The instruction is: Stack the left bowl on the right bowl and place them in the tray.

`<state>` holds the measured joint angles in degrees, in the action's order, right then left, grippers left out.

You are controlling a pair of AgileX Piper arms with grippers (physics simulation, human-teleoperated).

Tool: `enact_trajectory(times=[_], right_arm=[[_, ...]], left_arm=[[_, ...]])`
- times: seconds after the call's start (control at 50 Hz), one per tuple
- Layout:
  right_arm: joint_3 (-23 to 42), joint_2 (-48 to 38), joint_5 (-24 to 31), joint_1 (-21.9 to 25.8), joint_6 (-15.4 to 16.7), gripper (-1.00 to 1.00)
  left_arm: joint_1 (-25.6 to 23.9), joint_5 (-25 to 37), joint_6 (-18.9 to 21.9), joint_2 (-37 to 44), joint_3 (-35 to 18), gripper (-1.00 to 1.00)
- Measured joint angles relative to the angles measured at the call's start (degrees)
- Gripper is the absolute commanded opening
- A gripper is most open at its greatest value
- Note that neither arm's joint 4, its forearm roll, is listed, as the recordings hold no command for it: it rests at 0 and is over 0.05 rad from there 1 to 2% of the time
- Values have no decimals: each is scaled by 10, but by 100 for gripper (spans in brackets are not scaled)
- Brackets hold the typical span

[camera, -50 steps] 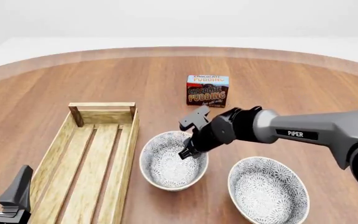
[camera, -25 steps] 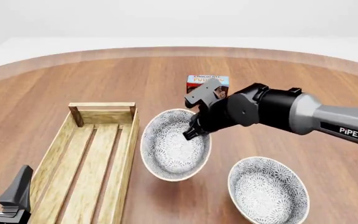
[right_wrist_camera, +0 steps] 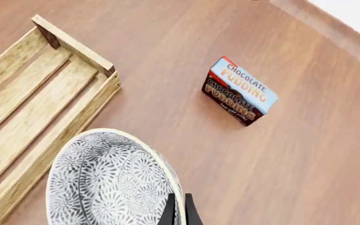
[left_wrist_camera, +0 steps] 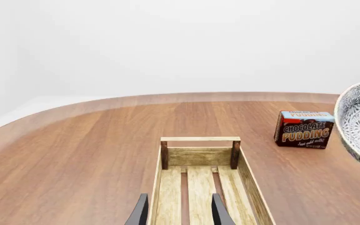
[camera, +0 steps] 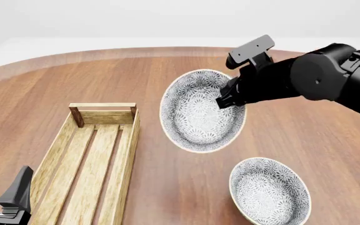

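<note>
My right hand [camera: 228,99] is pinched on the rim of the left bowl [camera: 198,112], holding it clear of the worktop [camera: 42,84] and tipped so its inside faces the front camera. The right bowl [camera: 269,191] sits flat on the worktop, nearer my side and a little to the right of the one I carry, well apart from it. That is the line the coming move turns on: back toward me and slightly rightward, with the carried bowl levelled before it goes down.

My left hand [left_wrist_camera: 178,213] hangs spread and empty over the near end of the tray [camera: 92,154], whose long axis runs away from me on the left. It is the nearer hand to the tray; the right is nearer both bowls.

The pudding box [right_wrist_camera: 239,91] stands past the lifted bowl, out of the path. Between bowls and tray the worktop looks open, though from the wrist view I can't judge height above it well.
</note>
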<state>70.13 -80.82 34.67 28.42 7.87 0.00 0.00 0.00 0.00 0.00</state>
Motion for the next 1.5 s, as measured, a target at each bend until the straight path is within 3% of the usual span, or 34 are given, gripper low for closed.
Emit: enact_trajectory(times=[0.18, 0.46, 0.72, 1.02, 1.5], right_arm=[[-38, 77, 20, -32, -28, -100], [-155, 212, 1, -61, -126, -100], [-265, 314, -13, -98, -197, -100], [-360, 400, -28, -131, -251, -100], [-467, 496, -43, -145, -320, -100]], left_arm=[[0, 0, 0, 0, 0, 100], [0, 0, 0, 0, 0, 100], [0, 0, 0, 0, 0, 100], [0, 0, 0, 0, 0, 100], [0, 0, 0, 0, 0, 100]])
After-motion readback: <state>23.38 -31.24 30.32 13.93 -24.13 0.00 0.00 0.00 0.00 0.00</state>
